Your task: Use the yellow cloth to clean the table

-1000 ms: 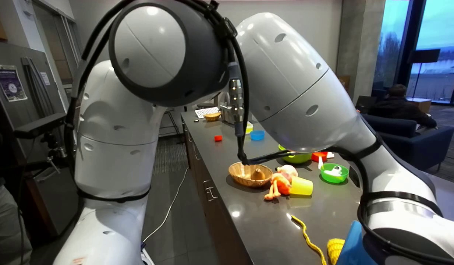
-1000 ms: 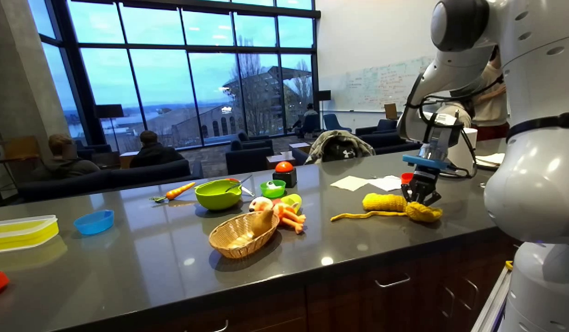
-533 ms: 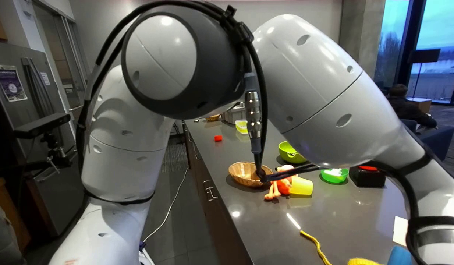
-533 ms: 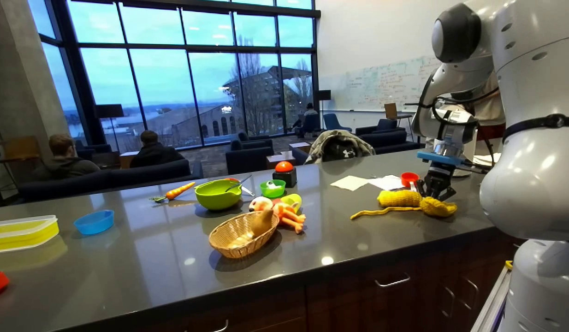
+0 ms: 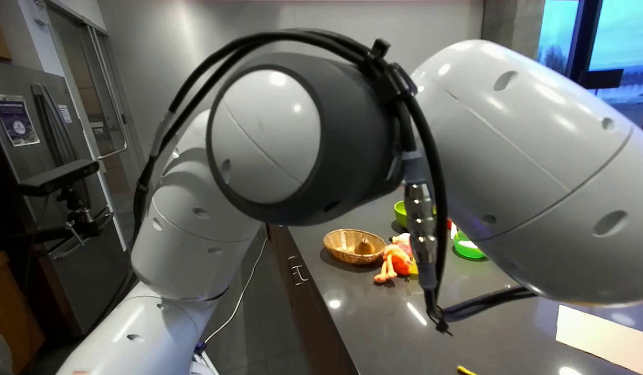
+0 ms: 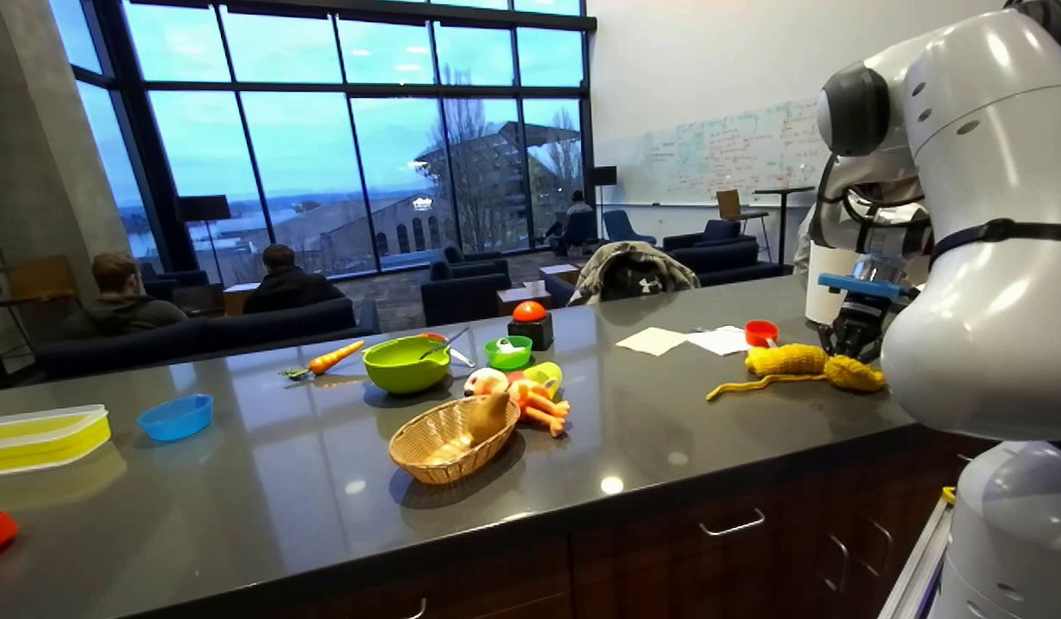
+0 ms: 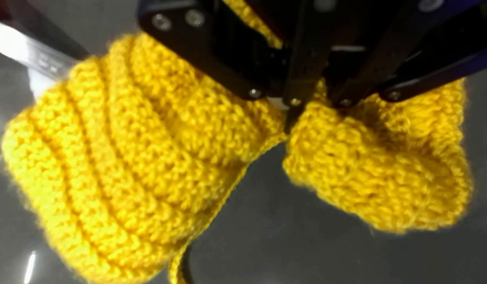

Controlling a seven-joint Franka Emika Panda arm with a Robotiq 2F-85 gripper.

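We are pinching yellow ribbed knit cloth (image 7: pixel 125 165) in black two-fingered tool (image 7: pixel 294 112), cloth bulging either side; if swinging wide, we may be knocking round red plastic cup (image 6: pixel 761 337) near tool.

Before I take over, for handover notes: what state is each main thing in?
Yellow ribbed knit cloth: bunched
Black pincer: shut on the cloth
Oval woven basket: upright, holding a brown pear
Deep lime-green bowl: upright
Shallow blue bowl: upright
Pink-orange soft toy: lying down
Dark brown drawers: shut
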